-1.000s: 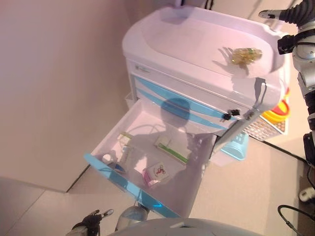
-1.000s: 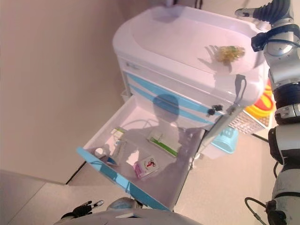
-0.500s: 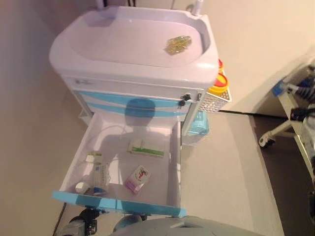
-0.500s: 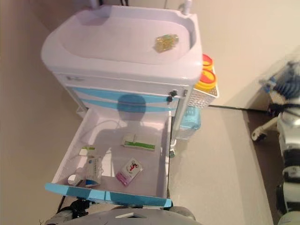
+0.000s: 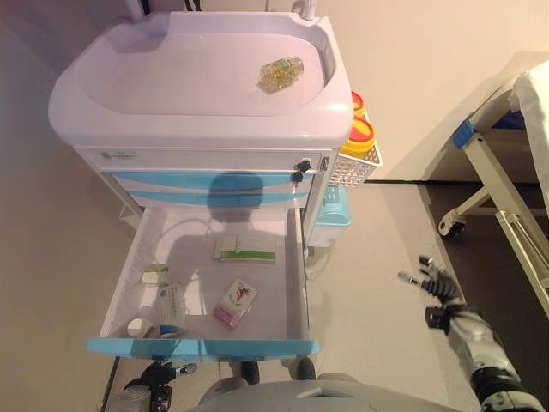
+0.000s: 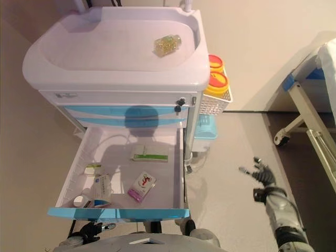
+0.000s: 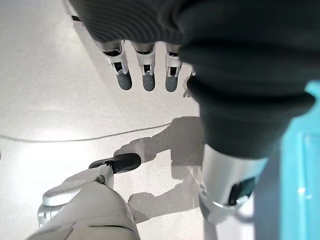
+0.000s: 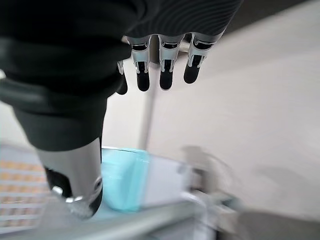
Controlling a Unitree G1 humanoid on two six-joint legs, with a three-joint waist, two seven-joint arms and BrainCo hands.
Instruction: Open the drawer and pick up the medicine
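The white cart's bottom drawer (image 5: 202, 347) with a blue front stands pulled out. Inside lie a pink-and-white medicine box (image 5: 235, 303), a green-and-white flat box (image 5: 247, 250), a blue-and-white box (image 5: 172, 306), a small green packet (image 5: 155, 275) and a small round cap (image 5: 135, 327). My left hand (image 5: 159, 378) hangs low under the drawer's front; its fingers (image 7: 145, 75) are straight and hold nothing. My right hand (image 5: 433, 283) is over the floor to the right of the cart, fingers (image 8: 165, 70) spread and empty.
A yellowish bottle (image 5: 280, 74) lies on the cart's top tray. On the cart's right side hang a white basket with yellow containers (image 5: 360, 142) and a light blue bin (image 5: 333, 215). A wheeled bed frame (image 5: 497, 189) stands at the far right. A wall runs along the left.
The camera has swung, so the cart now sits square in view. My right arm has come down from beside the cart's top to low over the floor. The drawer stays pulled out.
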